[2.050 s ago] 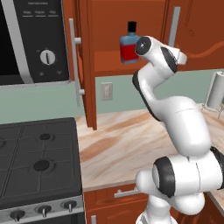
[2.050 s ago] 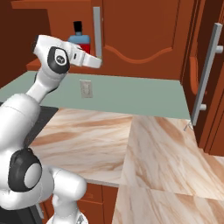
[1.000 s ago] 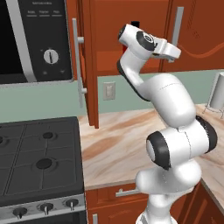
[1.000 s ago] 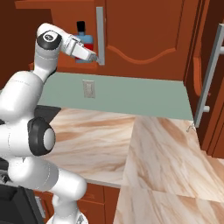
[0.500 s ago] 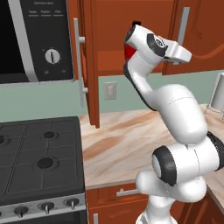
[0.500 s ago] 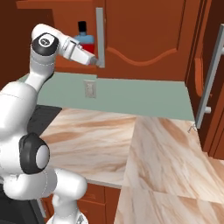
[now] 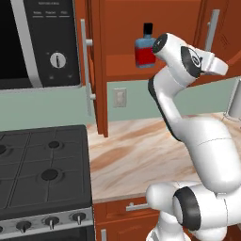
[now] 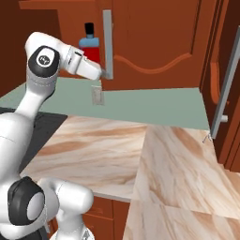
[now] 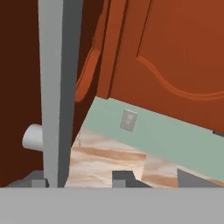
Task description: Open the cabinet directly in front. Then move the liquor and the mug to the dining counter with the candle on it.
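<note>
The cabinet's left door (image 7: 99,70) stands open, edge-on. Its right door (image 8: 154,47) hangs partly swung out, and its long silver handle (image 7: 212,33) (image 8: 108,42) (image 9: 59,87) runs between my fingers. My gripper (image 7: 219,68) (image 8: 104,75) (image 9: 80,178) is open around that bar. The bar sits against the left fingertip (image 9: 38,180), with a gap to the right one. The liquor (image 7: 145,47) (image 8: 90,44), blue over red with a black cap, stands upright on the cabinet shelf behind my arm. The mug, the dining counter and the candle are out of view.
A black stove (image 7: 42,174) and a microwave (image 7: 37,42) are at the left. The marble worktop (image 7: 136,155) (image 8: 108,145) lies below the cabinet, with a wall outlet (image 7: 120,97) above it. Another open door with a silver handle (image 8: 228,79) stands at the far right.
My hand has swung outward with the right door's handle. The jaws have widened, and the handle has shifted a little outward with the door.
</note>
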